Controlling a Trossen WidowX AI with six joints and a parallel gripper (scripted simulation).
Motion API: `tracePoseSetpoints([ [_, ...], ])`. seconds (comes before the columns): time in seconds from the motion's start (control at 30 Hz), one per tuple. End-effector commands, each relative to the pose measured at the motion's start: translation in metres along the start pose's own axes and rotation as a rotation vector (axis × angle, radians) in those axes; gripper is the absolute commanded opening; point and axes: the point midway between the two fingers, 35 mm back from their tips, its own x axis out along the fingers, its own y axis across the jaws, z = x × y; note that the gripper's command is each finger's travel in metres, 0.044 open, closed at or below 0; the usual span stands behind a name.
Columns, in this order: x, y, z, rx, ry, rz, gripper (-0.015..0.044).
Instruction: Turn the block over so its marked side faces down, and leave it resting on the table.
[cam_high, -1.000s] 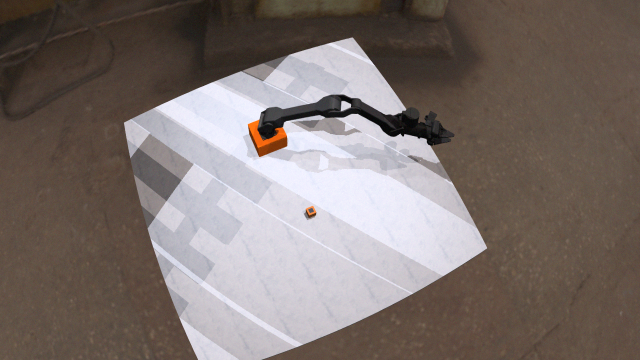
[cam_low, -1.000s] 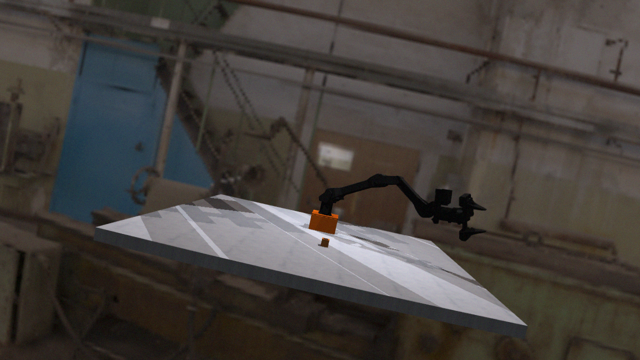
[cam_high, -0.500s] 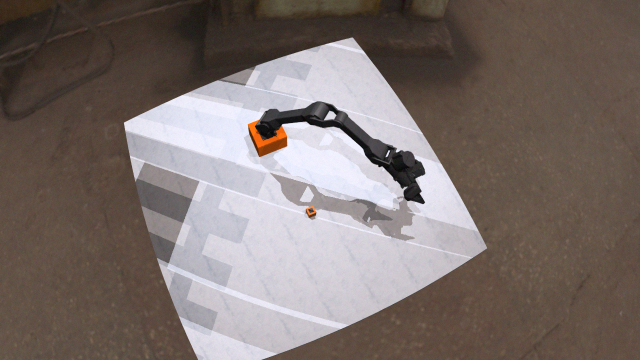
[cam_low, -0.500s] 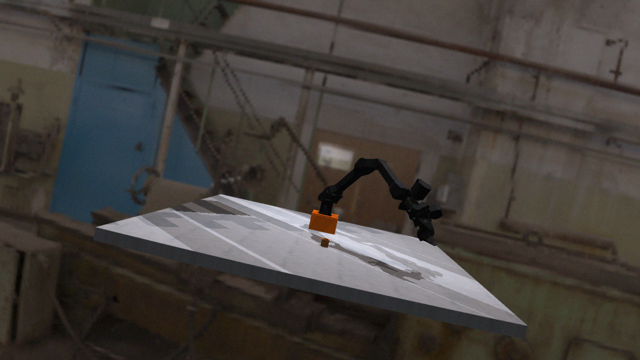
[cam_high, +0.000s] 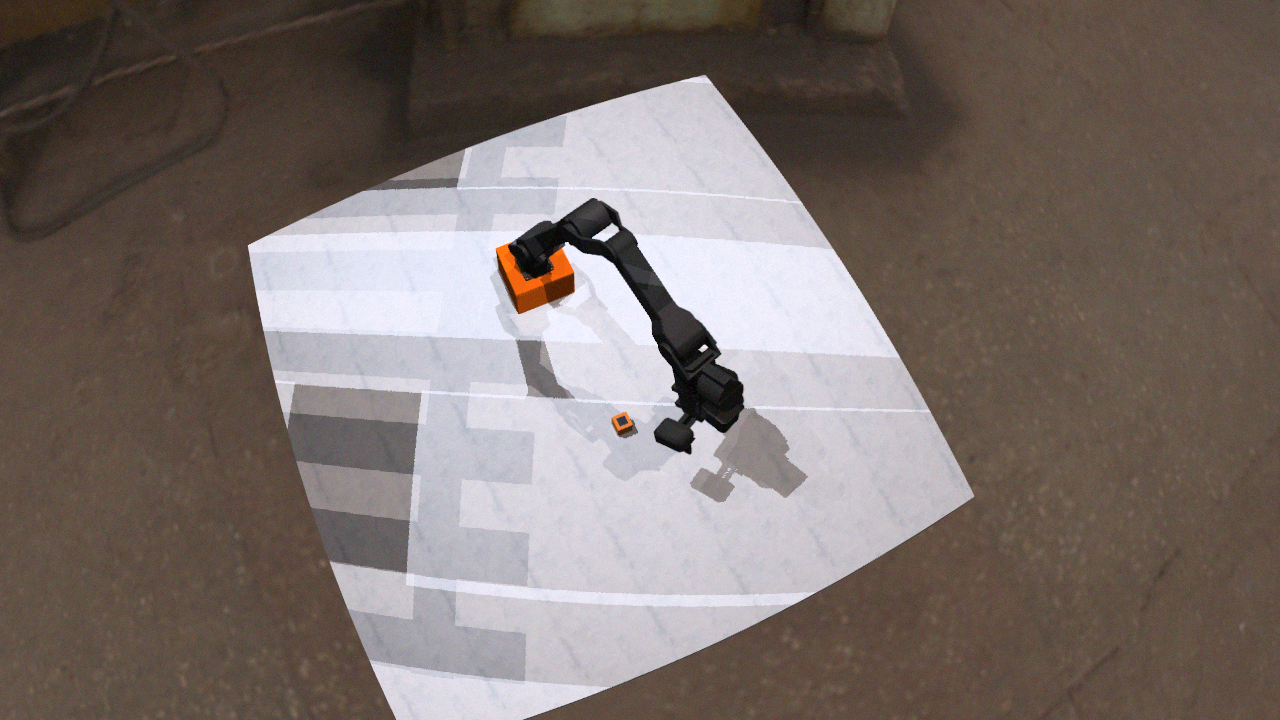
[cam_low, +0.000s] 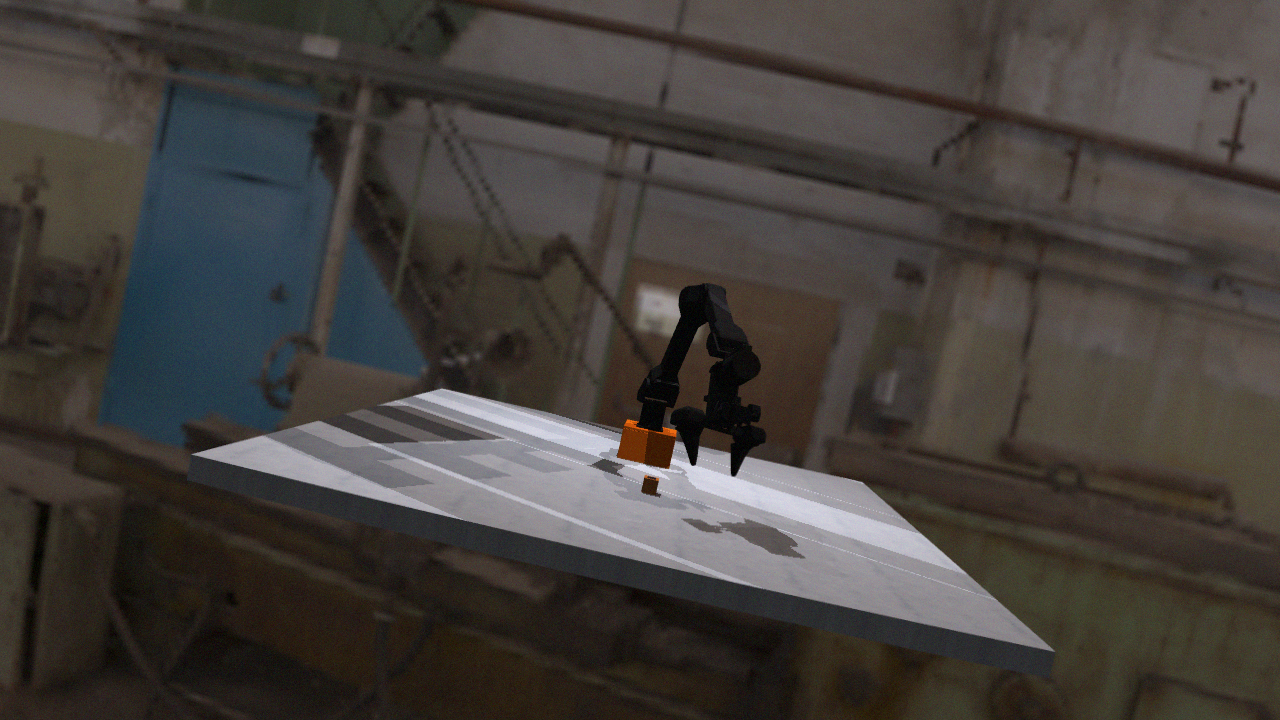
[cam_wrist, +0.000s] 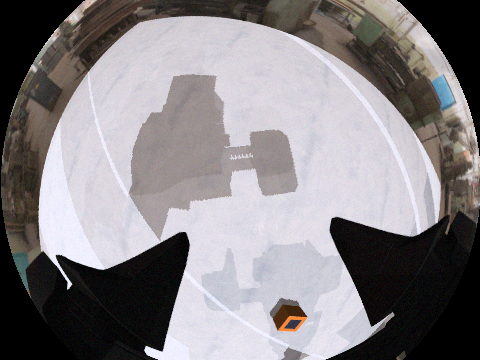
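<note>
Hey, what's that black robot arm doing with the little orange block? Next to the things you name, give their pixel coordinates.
Right now the black arm (cam_high: 646, 284) (cam_low: 682, 344) isn't holding anything. Its pincer (cam_high: 682, 438) (cam_low: 713, 468) (cam_wrist: 262, 235) is wide open, pointing down above the table (cam_high: 626, 528) (cam_low: 501, 505) (cam_wrist: 320, 200), off to one side of the little orange block (cam_high: 616, 430) (cam_low: 649, 485) (cam_wrist: 287, 315). The block sits on the table with its dark-marked side up, so it hasn't been turned over.
</note>
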Motion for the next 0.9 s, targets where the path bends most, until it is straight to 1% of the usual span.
tracePoseSetpoints([
  [0.0,-0.023,-0.029,-0.063,0.239,0.189,0.014,0.0440],
  [0.1,-0.041,-0.043,-0.109,0.414,0.327,0.015,0.0440],
  [0.17,-0.050,-0.048,-0.127,0.488,0.386,0.014,0.0440],
  [0.4,-0.051,-0.049,-0.129,0.497,0.393,0.014,0.0440],
  [0.43,-0.048,-0.048,-0.130,0.497,0.393,0.014,0.0440],
  [0.53,-0.021,-0.046,-0.141,0.497,0.393,0.014,0.0440],
  [0.7,-0.018,-0.045,-0.142,0.497,0.393,0.014,0.0440],
  [0.8,-0.006,-0.045,-0.146,0.497,0.393,0.014,0.0440],
  [0.87,-0.004,-0.045,-0.147,0.497,0.393,0.014,0.0440],
])
